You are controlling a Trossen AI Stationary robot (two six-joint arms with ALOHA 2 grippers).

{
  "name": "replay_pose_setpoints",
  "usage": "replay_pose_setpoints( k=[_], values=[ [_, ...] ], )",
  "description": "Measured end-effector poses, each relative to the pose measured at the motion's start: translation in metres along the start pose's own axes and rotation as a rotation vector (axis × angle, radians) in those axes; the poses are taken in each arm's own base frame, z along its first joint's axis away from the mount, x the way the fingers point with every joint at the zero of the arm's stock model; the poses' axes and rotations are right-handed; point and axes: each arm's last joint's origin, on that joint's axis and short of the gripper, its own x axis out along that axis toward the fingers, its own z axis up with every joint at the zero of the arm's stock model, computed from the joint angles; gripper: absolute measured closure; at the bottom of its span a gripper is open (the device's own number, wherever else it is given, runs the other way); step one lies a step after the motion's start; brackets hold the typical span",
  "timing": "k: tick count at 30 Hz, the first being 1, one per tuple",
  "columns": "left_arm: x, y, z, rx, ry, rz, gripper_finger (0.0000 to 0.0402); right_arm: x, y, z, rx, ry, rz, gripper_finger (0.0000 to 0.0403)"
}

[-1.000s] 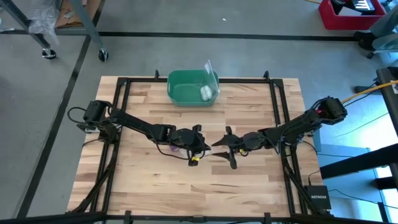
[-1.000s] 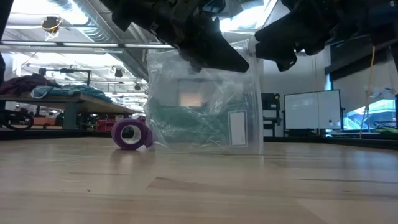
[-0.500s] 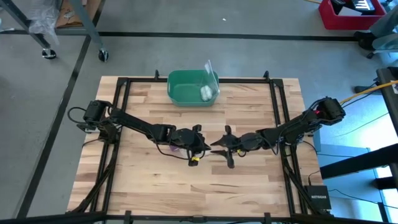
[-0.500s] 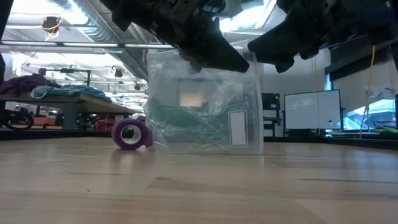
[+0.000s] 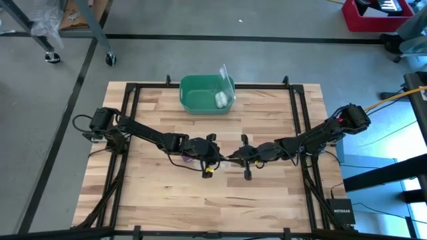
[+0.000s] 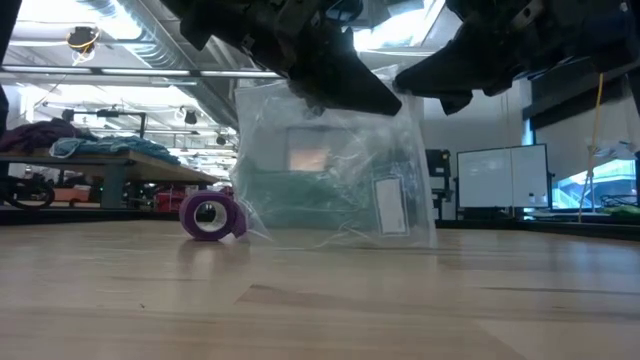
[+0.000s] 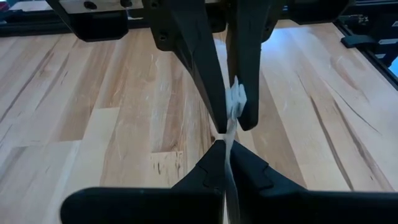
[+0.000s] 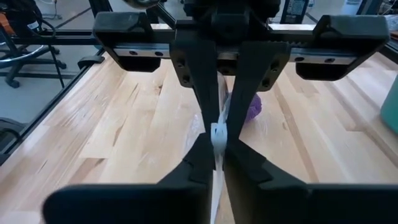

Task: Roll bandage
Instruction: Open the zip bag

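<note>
bandage [image 6: 209,216] left of bag [image 6: 335,165] | bin [image 5: 207,93] behind (table's far edge)

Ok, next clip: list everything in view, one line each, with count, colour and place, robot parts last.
bandage: one, purple, a compact roll lying on the table beside the bag.
plastic bag: one, clear with a label, hanging over the table's middle, its top edge pinched by both grippers.
bin: one, green, at the table's far edge.
white roll: one, white, inside the bin.
table: one, light wood with a black frame.
left gripper: one, dark, over the table's middle, shut on the bag's edge.
right gripper: one, dark, facing the left gripper, shut on the same edge.
</note>
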Motion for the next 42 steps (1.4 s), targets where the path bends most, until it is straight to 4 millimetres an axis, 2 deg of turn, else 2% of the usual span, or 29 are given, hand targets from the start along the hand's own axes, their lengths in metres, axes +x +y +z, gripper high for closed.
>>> replay_pose_setpoints(
  k=[4,13,22,29,32,35,42],
  values=[
    [0.000,0.000,0.000,0.002,-0.004,0.000,0.0400,0.000,0.000,0.000,0.001,0.004,0.003,0.0354],
    [0.000,0.000,0.001,0.001,-0.015,-0.002,0.0400,0.003,0.000,-0.009,-0.009,0.068,0.005,0.0385],
    [0.000,0.000,0.001,0.002,-0.013,-0.001,0.0400,0.003,0.000,-0.011,0.012,0.084,0.003,0.0374],
    [-0.004,0.000,0.008,-0.002,-0.050,-0.001,0.0400,0.003,-0.001,-0.019,0.054,0.153,-0.004,0.0372],
    [-0.003,0.000,0.005,0.001,-0.023,0.000,0.0400,0.000,-0.001,-0.016,0.082,0.161,0.016,0.0353],
    [-0.003,0.000,0.004,0.002,-0.013,0.000,0.0400,-0.007,-0.001,-0.011,0.099,0.165,0.033,0.0319],
    [-0.004,0.000,0.004,0.002,-0.014,0.001,0.0400,-0.024,-0.004,0.007,0.088,0.103,0.029,0.0256]
  ],
)
